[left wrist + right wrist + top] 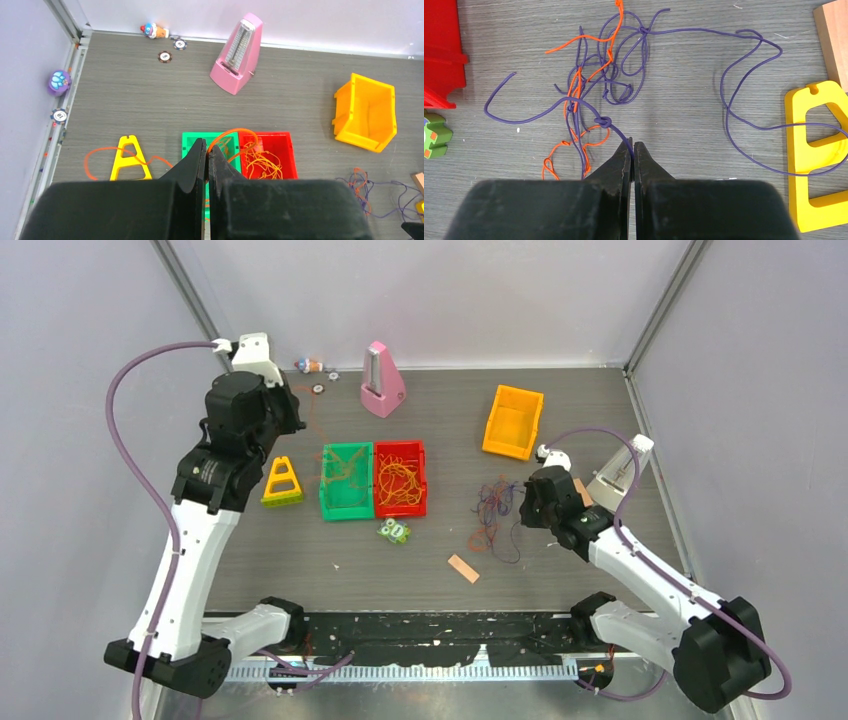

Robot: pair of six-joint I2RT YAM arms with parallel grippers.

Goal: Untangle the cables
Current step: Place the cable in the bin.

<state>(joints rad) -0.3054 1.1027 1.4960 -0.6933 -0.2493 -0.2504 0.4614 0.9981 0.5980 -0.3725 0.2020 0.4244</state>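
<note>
Closest, my right pincer (633,150) nips one purple strand (616,131); the cables (610,57) at twelve o'clock seem light and limp, best gripped beside knots.

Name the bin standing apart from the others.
The orange bin, alone at back right; the green bin and red bin sit side by side, touching.

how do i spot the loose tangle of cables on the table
On the table, find the red bin in the middle. Right of it, nearer than the orange bin, the tangle lies loose. It is mostly purple with some orange, while the strands in the red bin are orange only.
</note>
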